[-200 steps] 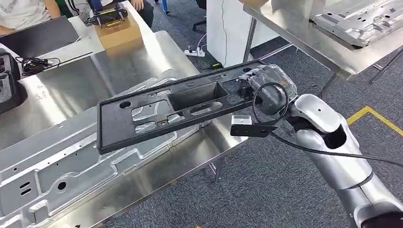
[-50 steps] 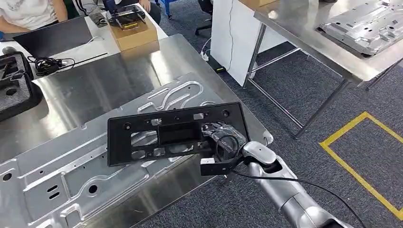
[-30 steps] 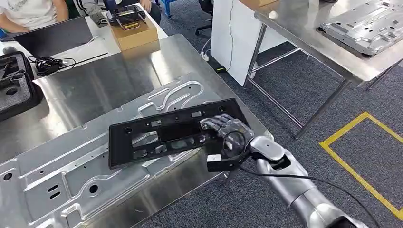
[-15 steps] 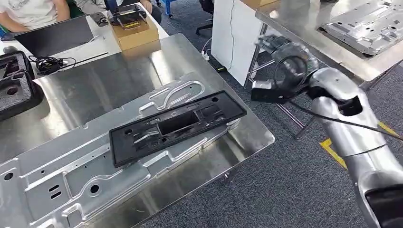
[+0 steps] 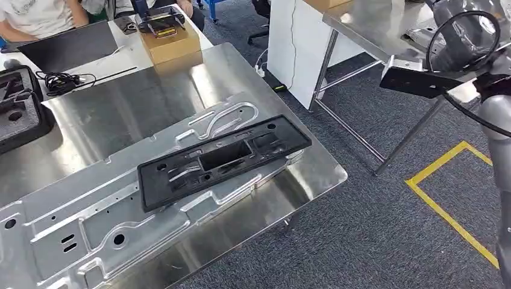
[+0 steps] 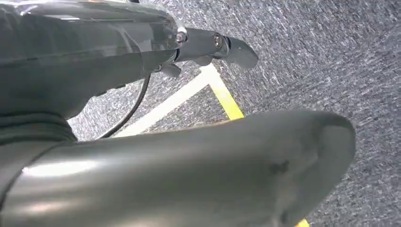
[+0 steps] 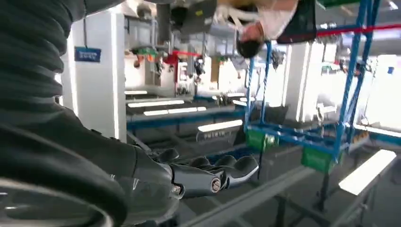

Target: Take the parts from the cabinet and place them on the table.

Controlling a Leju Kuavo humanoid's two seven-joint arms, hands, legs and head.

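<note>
The black plastic frame part (image 5: 223, 159) lies flat and slanted on a large stamped metal panel (image 5: 90, 211), near the right end of the steel table (image 5: 313, 174). Nothing touches it. My right hand (image 5: 464, 33) is raised high at the upper right, well away from the part and over the neighbouring table. In the right wrist view my right hand (image 7: 208, 177) has its dark fingers stretched out and holds nothing. The left wrist view shows my left hand (image 6: 208, 45) hanging over the grey carpet, with nothing in it.
A cardboard box (image 5: 170, 42) with a black device on it stands at the table's far end, near a black foam case (image 5: 18, 108) and cables (image 5: 60, 81). A second steel table (image 5: 373, 30) stands at right. Yellow floor tape (image 5: 452, 211). A person (image 5: 36, 15) sits behind.
My right hand lowered the black part onto the metal panel and let go of it. The arm then swung up and to the right, away from the table.
</note>
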